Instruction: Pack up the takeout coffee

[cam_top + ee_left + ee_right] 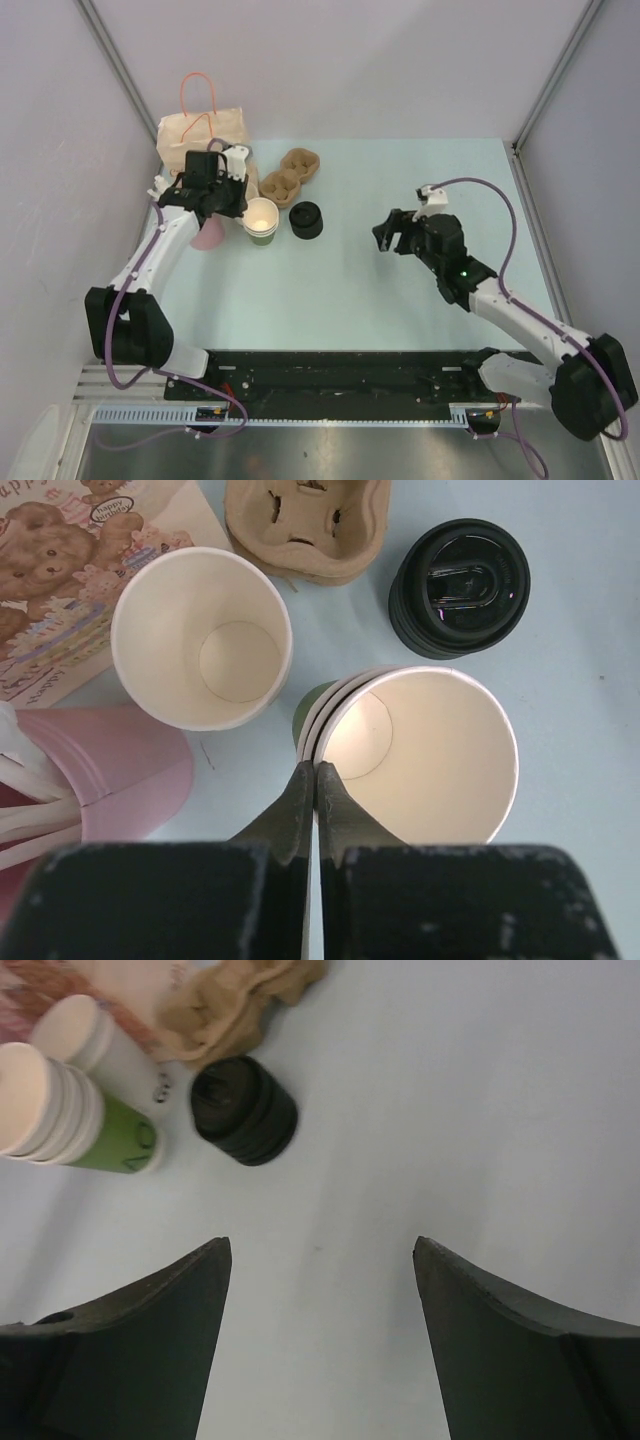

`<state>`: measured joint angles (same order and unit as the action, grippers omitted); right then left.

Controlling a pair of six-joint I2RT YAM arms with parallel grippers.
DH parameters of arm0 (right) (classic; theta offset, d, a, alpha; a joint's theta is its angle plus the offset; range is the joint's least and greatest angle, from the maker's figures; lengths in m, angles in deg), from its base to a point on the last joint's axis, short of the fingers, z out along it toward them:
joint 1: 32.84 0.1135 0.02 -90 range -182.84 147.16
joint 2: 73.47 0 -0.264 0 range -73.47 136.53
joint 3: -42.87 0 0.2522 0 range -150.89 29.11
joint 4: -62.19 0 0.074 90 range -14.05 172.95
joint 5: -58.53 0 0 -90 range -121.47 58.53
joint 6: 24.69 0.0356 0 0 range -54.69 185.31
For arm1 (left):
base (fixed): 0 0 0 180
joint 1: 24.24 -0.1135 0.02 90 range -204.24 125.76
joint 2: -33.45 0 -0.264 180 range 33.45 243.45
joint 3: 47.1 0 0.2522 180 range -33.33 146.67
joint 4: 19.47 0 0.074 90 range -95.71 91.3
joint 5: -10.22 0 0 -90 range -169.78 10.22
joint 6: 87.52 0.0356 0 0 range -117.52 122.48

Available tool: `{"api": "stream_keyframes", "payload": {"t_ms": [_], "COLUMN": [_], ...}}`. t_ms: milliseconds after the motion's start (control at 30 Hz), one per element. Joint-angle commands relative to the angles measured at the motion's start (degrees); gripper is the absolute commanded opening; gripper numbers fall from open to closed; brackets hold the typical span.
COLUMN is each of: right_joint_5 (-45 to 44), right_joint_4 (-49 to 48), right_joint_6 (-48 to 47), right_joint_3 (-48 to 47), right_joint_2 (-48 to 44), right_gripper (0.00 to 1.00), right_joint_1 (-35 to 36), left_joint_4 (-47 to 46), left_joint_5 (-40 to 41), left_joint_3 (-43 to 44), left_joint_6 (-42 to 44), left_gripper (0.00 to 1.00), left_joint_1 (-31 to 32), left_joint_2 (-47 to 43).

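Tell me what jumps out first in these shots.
The left arm's fingers are pinched shut on the rim of a nested stack of green-sided paper cups at the table's back left, next to a single white paper cup. Just right of them stands a stack of round black plastic lids. The right arm's fingers hang open over the pale table, holding nothing.

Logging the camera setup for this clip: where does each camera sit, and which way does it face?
Top external: above and behind the bases, looking down on the table; left arm and right arm show whole.
Left wrist: over the cup stack, looking straight down; left gripper shut on its rim.
Right wrist: low over mid-table, facing left toward the cups; right gripper open, its fingers framing the view.
Shared: all three show the lids and the cup stack.
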<state>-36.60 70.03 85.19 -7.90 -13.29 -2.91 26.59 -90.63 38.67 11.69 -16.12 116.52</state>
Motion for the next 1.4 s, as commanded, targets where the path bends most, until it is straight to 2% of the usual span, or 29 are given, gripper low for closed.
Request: {"api": "stream_keyframes", "payload": {"t_ms": [0,200,433,633,867,1000,1200,1333,1367], "right_joint_5": [2.3,4.51,17.68,23.31,19.37,15.24,4.96,-11.78,-14.27], "right_joint_4": [-7.35,-6.48,-16.57,-22.55,-18.53,-14.14,-6.84,-3.06,-2.36], "right_joint_6": [9.12,15.17,32.74,40.4,35.51,30.42,20.92,7.39,5.11], "right_joint_3": [-10.15,-24.39,-29.07,-31.36,-31.8,-31.8,-33.29,-39.42,-41.02], "right_joint_2": [10.17,26.88,41.56,49.24,44.51,39.51,32.02,30.43,30.95], "right_gripper": [0.78,0.67,0.45,0.36,0.39,0.45,0.64,0.82,0.84], "right_joint_1": [5.83,11.99,11.11,10.85,10.85,10.85,14.08,20.32,21.56], "left_joint_4": [-0.65,-0.57,-0.65,-0.65,-0.57,-0.57,-0.57,-0.48,-0.39], "left_joint_5": [-5.49,-11.03,-12.87,-12.53,-9.55,-9.71,-7.61,-2.96,-1.64], "left_joint_3": [0.33,-0.9,-2.05,-1.7,1.64,2.7,3.75,3.41,2.97], "left_joint_6": [-2.26,-4.47,-6.05,-6.4,-5.44,-5.61,-4.82,-1.32,-0.35], "left_gripper": [0.0,0.0,0.0,0.01,0.0,0.0,0.0,0.0,0.01], "left_joint_1": [-1.53,-3.46,-4.07,-4.78,-5.4,-5.4,-5.31,-2.77,-1.71], "left_joint_2": [-0.2,0.96,2.01,2.54,-1.41,-4.83,-9.94,-15.55,-16.61]}}
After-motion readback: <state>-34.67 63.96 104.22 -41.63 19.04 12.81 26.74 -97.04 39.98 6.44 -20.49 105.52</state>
